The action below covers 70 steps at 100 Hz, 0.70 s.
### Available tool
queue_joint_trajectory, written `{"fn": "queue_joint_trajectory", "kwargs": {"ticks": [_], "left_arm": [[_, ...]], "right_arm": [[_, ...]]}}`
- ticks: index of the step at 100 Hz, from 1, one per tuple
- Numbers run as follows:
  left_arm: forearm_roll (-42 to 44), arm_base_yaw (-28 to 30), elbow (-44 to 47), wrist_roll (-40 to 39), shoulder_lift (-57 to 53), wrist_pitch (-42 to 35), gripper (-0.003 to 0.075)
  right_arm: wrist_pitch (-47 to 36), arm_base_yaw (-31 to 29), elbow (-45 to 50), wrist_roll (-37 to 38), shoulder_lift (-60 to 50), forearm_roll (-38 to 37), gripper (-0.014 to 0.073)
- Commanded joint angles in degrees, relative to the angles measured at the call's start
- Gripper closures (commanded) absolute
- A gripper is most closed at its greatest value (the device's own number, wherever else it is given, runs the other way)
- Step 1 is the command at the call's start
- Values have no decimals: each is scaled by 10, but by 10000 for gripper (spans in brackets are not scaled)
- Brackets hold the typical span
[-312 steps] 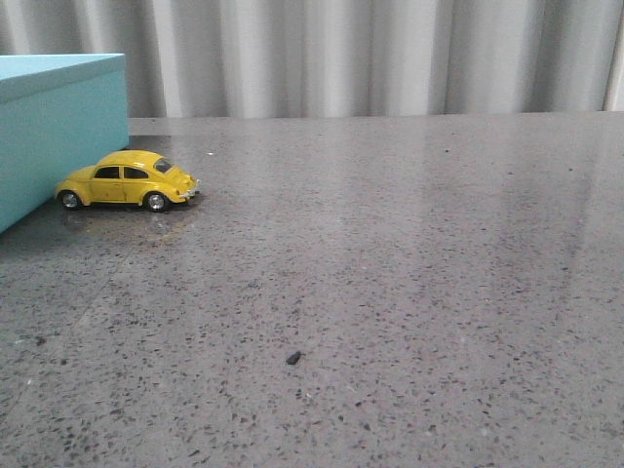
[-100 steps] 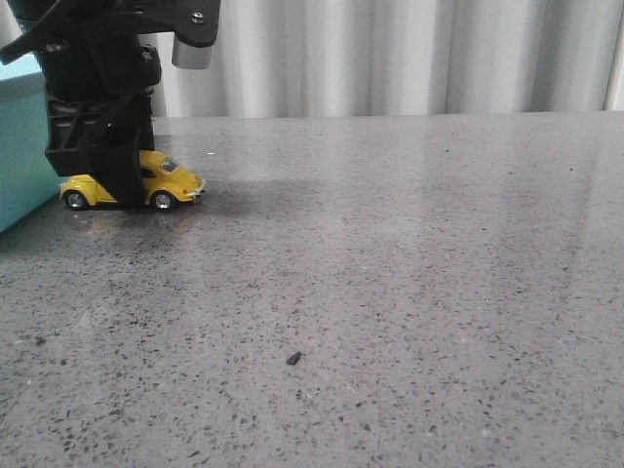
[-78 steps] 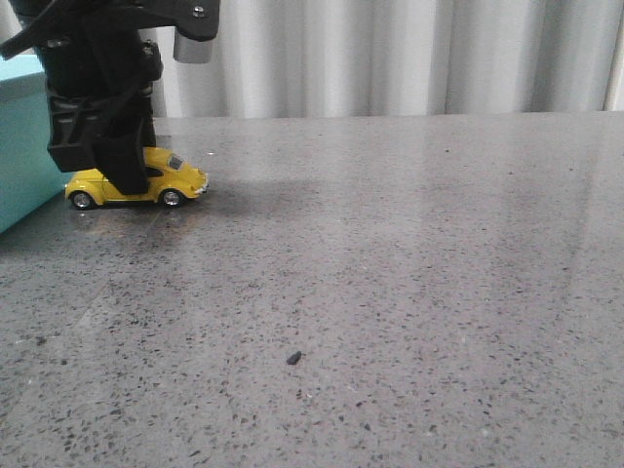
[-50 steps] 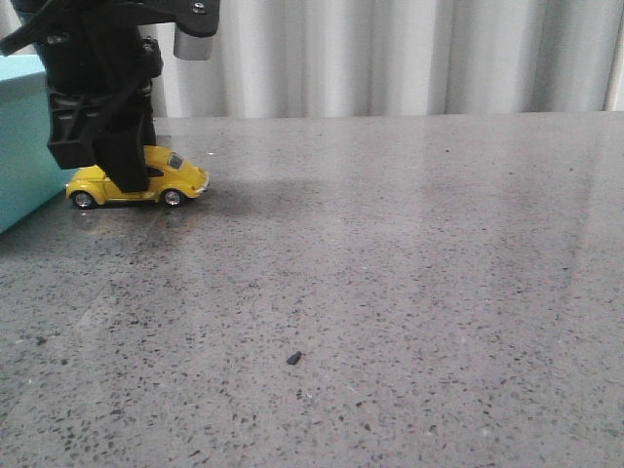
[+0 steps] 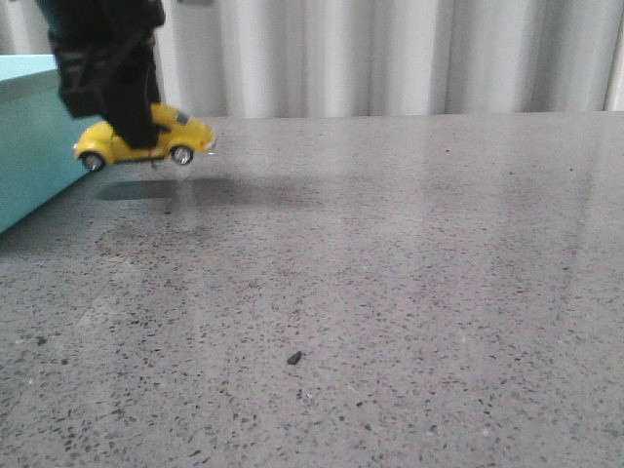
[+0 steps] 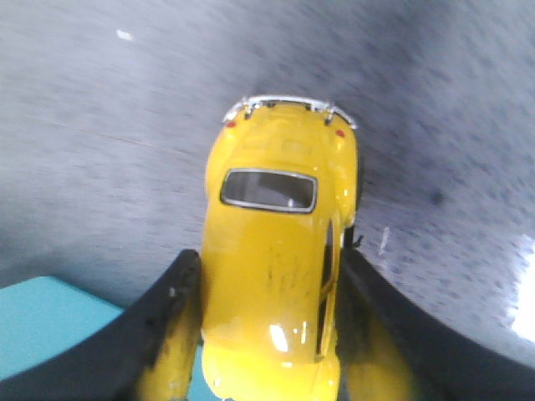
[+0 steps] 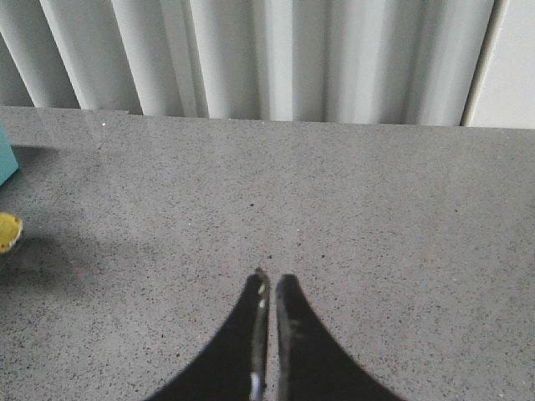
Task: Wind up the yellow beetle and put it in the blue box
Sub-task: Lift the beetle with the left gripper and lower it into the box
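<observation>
Beetle first: I see the yellow beetle (image 5: 146,139) off the bench (image 5: 390,273), pinched by my left gripper (image 5: 132,127) near the far left corner. From the front camera its wheels hang clear of the surface, with a dark shadow lying on the stone beneath, and the car tilts a little, the end toward the right of the bench sitting higher. On the left wrist camera the black fingers (image 6: 159,326) press against both flanks of the yellow beetle (image 6: 280,267), roughly at the doors, with the roof and one small window facing the lens and a chrome bumper at the far end.

Just beside the car, at the left edge of the bench, stands the blue box (image 5: 39,136). I see only one corner and a flat turquoise side with the lid edge above it; the front view does not let me look inside, so I cannot tell what it holds. The car is outside it, close to its wall but apart from it.

My right gripper (image 7: 269,292) hovers over the bare middle of the bench with its two tips pressed almost together and nothing between them. A sliver of yellow (image 7: 8,231) shows at the margin of that wrist view, and a small dark speck (image 5: 292,358) lies on the stone nearer the front edge
</observation>
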Motion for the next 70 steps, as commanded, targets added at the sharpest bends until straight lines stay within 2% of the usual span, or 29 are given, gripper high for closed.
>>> {"fn": "queue_joint_trajectory", "kwargs": {"ticks": [1,30,45,57,70], "left_arm": [[-3,0,-47,-25,-34,-10,650],[-5,4,-182,-52,-37,85,650],[-10,16,-229,-55,-64,94,650],[-10,49,-232,-78,-92,102,650],[-18,111,-232,-86,-105,150,650]], "right_arm": [[-48,1,-13,-5,1,-3,635],[-49,1,-13,-5,1,-3,635],[-50,1,-13,-5,1,-3,635],[-56,1,-13,-5,1,-3,635],[-59,1,-13,-5,1,-3,635]]}}
